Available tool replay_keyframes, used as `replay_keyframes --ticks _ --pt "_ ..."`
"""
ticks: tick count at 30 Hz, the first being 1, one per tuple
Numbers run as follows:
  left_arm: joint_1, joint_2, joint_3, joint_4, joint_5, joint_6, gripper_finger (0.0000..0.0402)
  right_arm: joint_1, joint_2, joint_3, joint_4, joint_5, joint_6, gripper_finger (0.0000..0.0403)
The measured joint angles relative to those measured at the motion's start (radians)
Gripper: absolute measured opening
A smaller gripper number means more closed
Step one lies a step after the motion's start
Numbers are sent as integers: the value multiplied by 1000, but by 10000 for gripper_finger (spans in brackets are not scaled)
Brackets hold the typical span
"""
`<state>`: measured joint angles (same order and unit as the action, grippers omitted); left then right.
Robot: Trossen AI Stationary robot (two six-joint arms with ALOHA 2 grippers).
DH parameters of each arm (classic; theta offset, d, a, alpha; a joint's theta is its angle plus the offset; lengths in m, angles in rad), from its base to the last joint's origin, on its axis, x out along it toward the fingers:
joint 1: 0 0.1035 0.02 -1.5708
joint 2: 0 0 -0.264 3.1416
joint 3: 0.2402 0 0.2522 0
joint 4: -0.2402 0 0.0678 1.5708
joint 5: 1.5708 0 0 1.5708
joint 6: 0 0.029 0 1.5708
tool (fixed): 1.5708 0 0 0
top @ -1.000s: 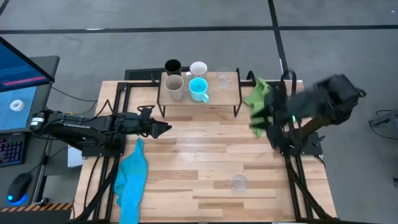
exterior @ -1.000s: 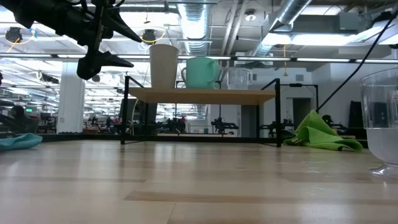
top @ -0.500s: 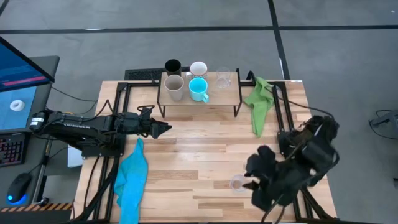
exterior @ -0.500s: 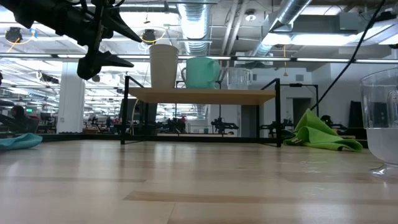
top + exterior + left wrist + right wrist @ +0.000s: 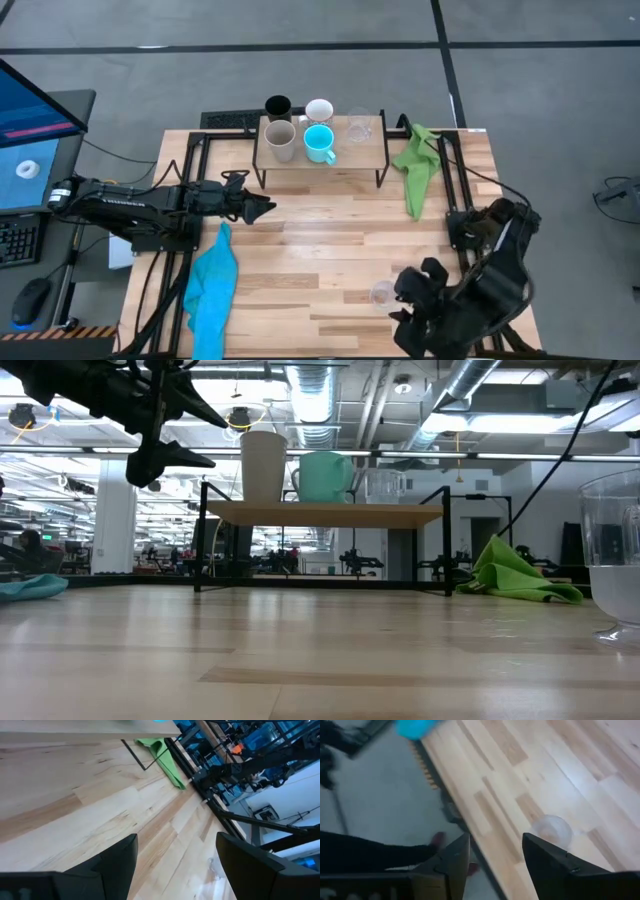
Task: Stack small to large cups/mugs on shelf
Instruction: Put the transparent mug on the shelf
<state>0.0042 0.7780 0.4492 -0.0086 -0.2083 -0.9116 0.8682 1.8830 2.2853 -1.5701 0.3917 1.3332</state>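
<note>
Right gripper [image 5: 402, 303] is swung down beside small clear glass [image 5: 382, 293], fingers apart, empty; left gripper [image 5: 262, 208] parked, spread, empty.

A smooth grey concrete floor [image 5: 300, 70] crossed by dark seam lines surrounds the light slatted wooden table [image 5: 330, 240]. Beyond the table's far edge, silver ceiling ducts [image 5: 470, 385] and bright strip lights [image 5: 60, 455] hang above an open workshop.

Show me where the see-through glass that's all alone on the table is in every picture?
High view: lone glass, near edge, beside the right hand.
Low view: far right edge.
Left wrist view: can't tell.
Right wrist view: on the planks.
Shared landmark: green cloth, also in low view.
</note>
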Motion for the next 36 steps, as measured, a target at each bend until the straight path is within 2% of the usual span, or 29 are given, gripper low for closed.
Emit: replay_keyframes --ticks 8,18,27,31,36 --pt "0 0 0 0 8 22 261 1 2 -310 49 -194 48 210" --pt "0 0 0 0 13 36 261 -41 2 -562 287 -227 -178 219" --pt "0 0 0 3 -12 37 261 -123 2 -701 509 -236 -430 219" --pt "0 0 0 4 -39 37 261 -133 -4 -722 491 -234 -476 219" --pt "0 0 0 3 -54 36 261 -129 -89 -842 565 -235 -436 219"
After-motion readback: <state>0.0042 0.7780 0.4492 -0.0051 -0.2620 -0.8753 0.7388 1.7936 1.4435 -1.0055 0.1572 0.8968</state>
